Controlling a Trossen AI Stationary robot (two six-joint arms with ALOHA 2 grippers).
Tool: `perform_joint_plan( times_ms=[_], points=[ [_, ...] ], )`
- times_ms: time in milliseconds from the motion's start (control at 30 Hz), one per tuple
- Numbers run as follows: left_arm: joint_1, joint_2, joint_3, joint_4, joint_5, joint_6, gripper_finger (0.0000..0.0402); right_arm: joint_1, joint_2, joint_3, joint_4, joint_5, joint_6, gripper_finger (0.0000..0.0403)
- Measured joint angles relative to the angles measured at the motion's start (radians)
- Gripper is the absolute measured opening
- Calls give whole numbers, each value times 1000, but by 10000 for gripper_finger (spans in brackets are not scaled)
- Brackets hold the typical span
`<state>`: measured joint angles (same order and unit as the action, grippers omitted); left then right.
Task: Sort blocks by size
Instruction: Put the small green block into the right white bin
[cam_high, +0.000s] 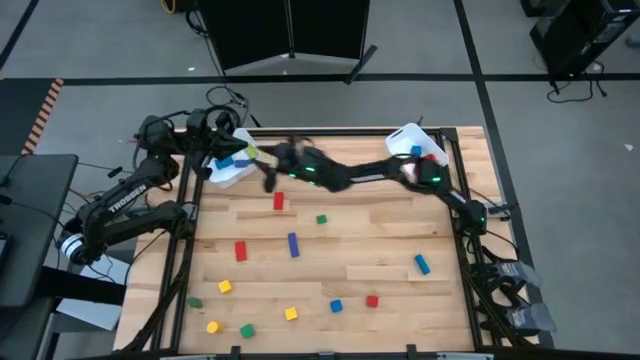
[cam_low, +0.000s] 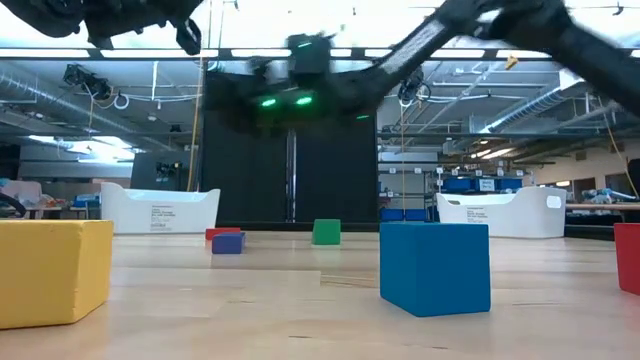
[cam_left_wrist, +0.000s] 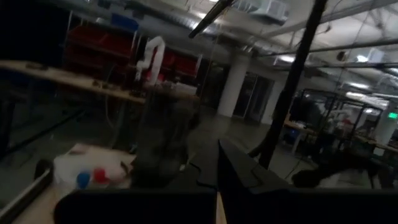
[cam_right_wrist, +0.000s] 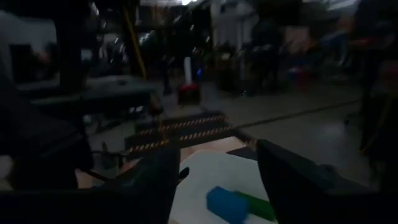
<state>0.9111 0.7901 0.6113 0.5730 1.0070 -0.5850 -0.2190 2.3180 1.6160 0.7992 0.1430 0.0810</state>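
1. "TROSSEN" is readable on the left arm (cam_high: 128, 196); bin labels are too small to read.
2. Right tool (cam_right_wrist: 214, 171) is over the left bin (cam_high: 232, 165), fingers spread, empty.
3. Left tool (cam_left_wrist: 216, 186) is fully closed, raised, empty.
4. Blocks (cam_high: 292, 244) lie scattered on the desk (cam_high: 380, 225), with open gaps between; some sit near the front edge.

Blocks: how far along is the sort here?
Partly done. The left bin already holds blue, green and yellow blocks, the right bin red and blue ones. The right claw, open and empty, hangs by the left bin; the left claw is shut, moving. About a dozen loose blocks remain on the table.
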Motion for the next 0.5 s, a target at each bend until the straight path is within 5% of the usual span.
perform_joint_plan(
  times_ms=[100, 233, 500],
  points=[
    [-15, 4, 0, -179, -25, 125, 10, 20, -199, -325, 182, 71, -14, 206],
    [-75, 25, 0, -471, -180, 362, 10, 51, -453, -673, 248, 143, -25, 202],
    [-309, 87, -2, -712, -600, 558, 43, 181, -886, -1098, 244, 330, -64, 202]
  ],
)
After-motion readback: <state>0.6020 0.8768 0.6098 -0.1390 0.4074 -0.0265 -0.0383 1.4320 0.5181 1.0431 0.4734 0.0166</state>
